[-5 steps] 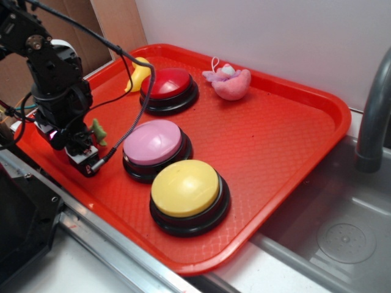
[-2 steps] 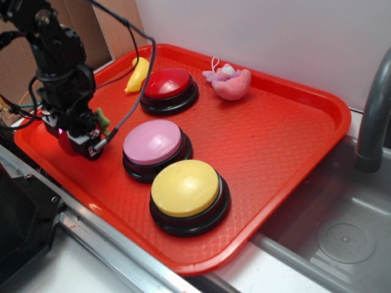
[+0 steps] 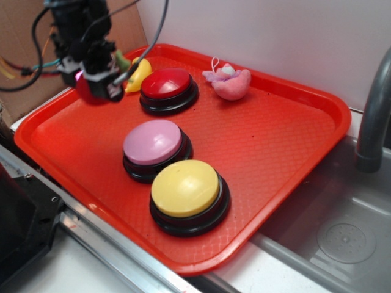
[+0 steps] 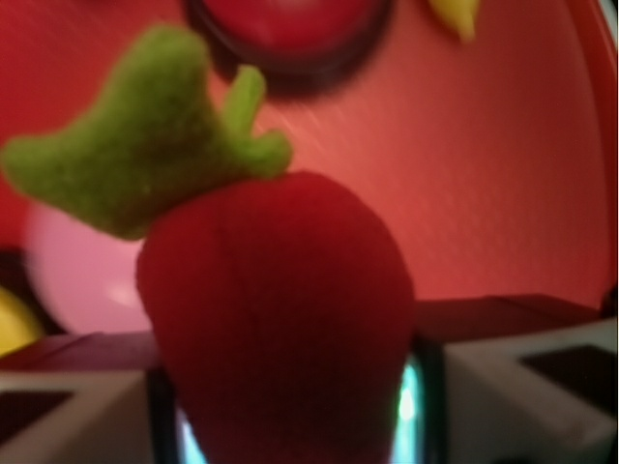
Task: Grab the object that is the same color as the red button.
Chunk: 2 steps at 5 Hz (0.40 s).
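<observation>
Step in hand: the grab itself looks done, judging from how things lie; the gripper (image 3: 98,88) hangs above the far left part of the tray (image 3: 287,152), clear of its floor.

Claw: pinching the strawberry (image 4: 276,319); in the wrist view the red body sits wedged between the two fingers (image 4: 522,372), with the green leaf (image 4: 145,164) poking out beyond them.

Where the strawberry is: in the air, inside the gripper, not resting on anything (in the exterior view only a red bulge shows at the gripper's lower edge, with a bit of green beside it).

Red button (image 3: 168,85): on the tray just to the right of the gripper in the exterior view, apart from it; its colour matches the toy held.

Other things: the pink button (image 3: 153,143) and yellow button (image 3: 185,188) stand nearer the camera, the pink toy (image 3: 232,82) lies near the tray's back rim, and the banana toy (image 3: 139,74) lies just behind the gripper.

Next move: probably nothing more than keeping the pinch firm and the arm steady; the toy is soft and rounded, so a loosened grip could let it slip out.
</observation>
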### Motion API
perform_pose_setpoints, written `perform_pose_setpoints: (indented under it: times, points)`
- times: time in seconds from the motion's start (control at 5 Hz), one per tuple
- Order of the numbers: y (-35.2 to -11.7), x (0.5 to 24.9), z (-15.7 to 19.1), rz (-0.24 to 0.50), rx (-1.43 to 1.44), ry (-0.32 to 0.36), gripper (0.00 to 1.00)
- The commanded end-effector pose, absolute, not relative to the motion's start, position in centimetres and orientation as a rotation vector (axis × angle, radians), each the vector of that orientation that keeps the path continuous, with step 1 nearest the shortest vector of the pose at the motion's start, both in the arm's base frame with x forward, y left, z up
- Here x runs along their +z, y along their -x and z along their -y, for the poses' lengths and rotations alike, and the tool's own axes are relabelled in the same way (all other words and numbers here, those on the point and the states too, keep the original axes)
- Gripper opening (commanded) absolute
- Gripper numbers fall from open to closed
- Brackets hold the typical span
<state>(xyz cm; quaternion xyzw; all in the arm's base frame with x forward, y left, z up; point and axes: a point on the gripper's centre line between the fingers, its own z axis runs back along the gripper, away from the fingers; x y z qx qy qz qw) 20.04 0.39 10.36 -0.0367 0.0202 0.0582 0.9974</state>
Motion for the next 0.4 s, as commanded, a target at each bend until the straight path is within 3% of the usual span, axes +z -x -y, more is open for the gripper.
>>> perform_pose_setpoints:
  times: [0.0,0.2]
  points:
    - [-23.8,16.7,2.1,0.067,0.094,0.086,0.0]
    - [-24.5,17.7,2.3,0.134,0.064,0.047,0.0]
